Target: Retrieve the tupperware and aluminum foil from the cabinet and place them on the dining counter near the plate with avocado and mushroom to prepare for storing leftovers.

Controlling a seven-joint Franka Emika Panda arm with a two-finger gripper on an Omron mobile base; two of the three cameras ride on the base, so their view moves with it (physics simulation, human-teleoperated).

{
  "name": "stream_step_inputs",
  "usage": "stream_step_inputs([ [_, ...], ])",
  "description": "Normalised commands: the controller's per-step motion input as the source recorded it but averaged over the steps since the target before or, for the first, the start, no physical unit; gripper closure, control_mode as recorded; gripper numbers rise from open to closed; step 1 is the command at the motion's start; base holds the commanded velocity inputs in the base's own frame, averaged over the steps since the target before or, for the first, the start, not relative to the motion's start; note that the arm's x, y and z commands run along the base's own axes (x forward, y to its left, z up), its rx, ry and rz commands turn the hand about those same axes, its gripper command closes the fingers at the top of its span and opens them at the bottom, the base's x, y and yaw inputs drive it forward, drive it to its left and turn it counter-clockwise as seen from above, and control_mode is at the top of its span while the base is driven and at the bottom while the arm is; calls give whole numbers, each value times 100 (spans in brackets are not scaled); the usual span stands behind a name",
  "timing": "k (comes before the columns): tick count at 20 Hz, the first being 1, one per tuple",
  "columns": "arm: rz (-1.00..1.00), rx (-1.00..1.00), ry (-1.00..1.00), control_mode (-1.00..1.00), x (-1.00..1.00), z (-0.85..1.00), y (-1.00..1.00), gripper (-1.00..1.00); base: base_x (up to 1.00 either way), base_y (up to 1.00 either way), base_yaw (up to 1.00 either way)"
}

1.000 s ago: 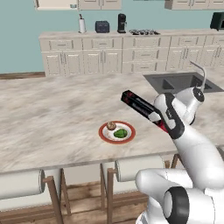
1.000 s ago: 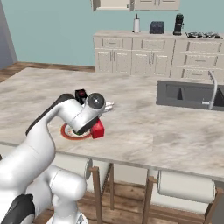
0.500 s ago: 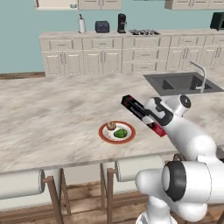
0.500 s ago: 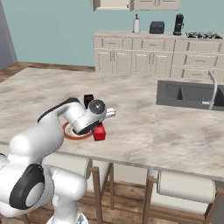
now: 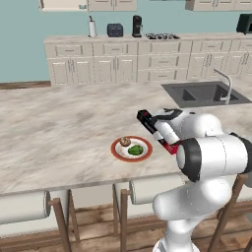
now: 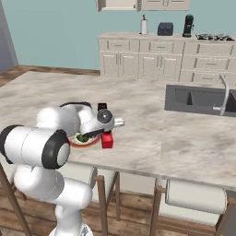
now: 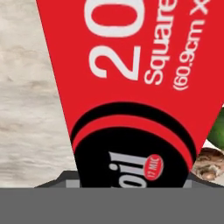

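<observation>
My gripper (image 5: 165, 132) is shut on the aluminum foil (image 5: 151, 126), a long black box with red ends, tilted low over the dining counter (image 5: 59, 133). It hangs just right of the plate (image 5: 118, 153), which holds the mushroom (image 5: 125, 141) and the avocado (image 5: 136, 149). From the right base, the box's red end (image 6: 107, 139) sits beside the plate's avocado (image 6: 84, 137). Close up, the foil box (image 7: 131, 87) is red with white lettering, with the mushroom (image 7: 209, 162) at its right. The tupperware is out of view. The cabinet (image 6: 119, 4) is cropped at the top edge.
A sink (image 5: 202, 92) with a faucet (image 5: 225, 81) is set into the counter to the right. Stools (image 5: 152, 189) stand along the near edge. Cream drawer units (image 5: 123, 64) with small appliances line the far wall.
The arm's elbow has swung up to the counter edge. The foil box has sunk slightly, staying in the grip beside the plate.
</observation>
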Motion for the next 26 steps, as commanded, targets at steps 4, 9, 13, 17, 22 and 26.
stream_step_inputs([
  [4,-4,7,0,-100,57,-56,-34,100,0,0,0],
  [9,-1,6,0,-100,49,-58,-18,-100,0,0,0],
  [13,0,1,0,-100,11,-46,0,-100,0,0,0],
  [17,-2,1,0,-100,0,25,0,-100,0,0,0],
  [22,-1,0,-1,-100,-1,95,0,-100,0,0,0],
  [26,-2,0,-5,-100,-1,100,-1,-100,0,0,0],
])
